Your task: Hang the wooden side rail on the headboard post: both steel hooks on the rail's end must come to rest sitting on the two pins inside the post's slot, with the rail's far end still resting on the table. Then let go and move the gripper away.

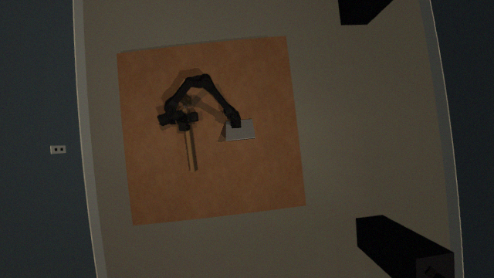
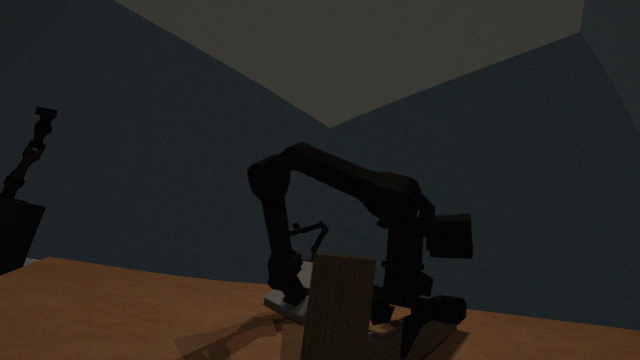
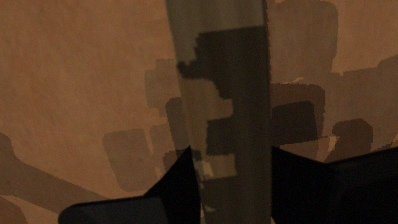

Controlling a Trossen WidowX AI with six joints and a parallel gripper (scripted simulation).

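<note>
The wooden rail [image 1: 191, 154] [image 2: 442, 331] [image 3: 217, 15] runs away from the headboard post [image 2: 340, 300], low over the orange table. My gripper [image 1: 179, 117] [image 2: 395, 332] [image 3: 218, 145] points down and is shut on the rail near its post end, one dark finger on each side. The post stands upright in the foreground of the exterior view. A small steel piece [image 2: 370, 336] shows at the rail's end, close beside the post's edge. The slot, the pins and how the hooks sit are hidden. Whether the rail's far end touches the table cannot be told for certain.
The orange table [image 1: 247, 177] [image 2: 125, 295] carries the grey base plate [image 1: 247, 133] [image 2: 273, 303] of my arm. My arm arches above the post in the exterior view. Dark blocks [image 1: 397, 243] [image 1: 359, 11] stand off the table, and another arm [image 2: 30, 150] stands at far left.
</note>
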